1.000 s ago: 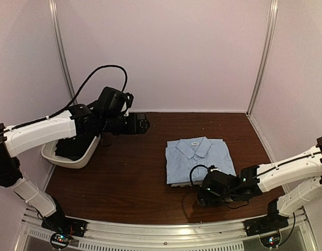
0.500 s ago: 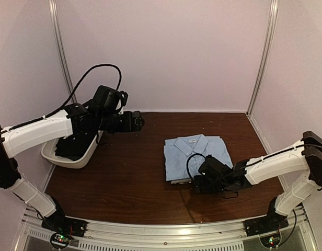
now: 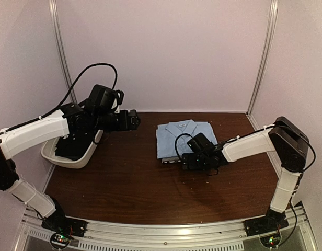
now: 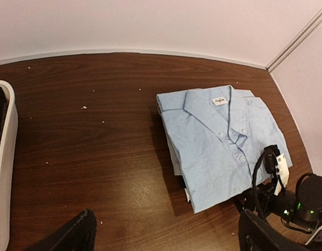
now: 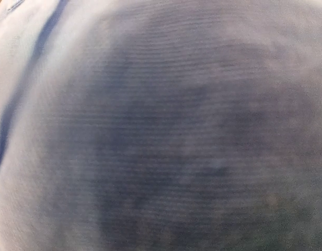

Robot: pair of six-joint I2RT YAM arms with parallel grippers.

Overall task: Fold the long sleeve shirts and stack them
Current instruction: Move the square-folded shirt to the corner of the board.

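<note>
well, a light blue shirt lies folded flat on the brown bench, a bit right of the middle of the top view. its collar faces up, with a small white tag inside it. in the left wrist view a paler layer peeks out from under the shirt's left edge, but i cannot tell what it is.

the right arm reaches in from the lower right of the top view. the right claw sits at the near edge of the shirt, touching it, and its jaws are spread wide. the right wrist view is full of blurry blue cloth, so the tips do not show there, and i cannot tell if any cloth is pinched.

the left claw hangs in the air at the upper left of the top view, well apart from the shirt. its two dark fingers stand wide apart with nothing between them. under that arm, at the left edge of the bench, sits a white tub with dark cloth inside.
</note>
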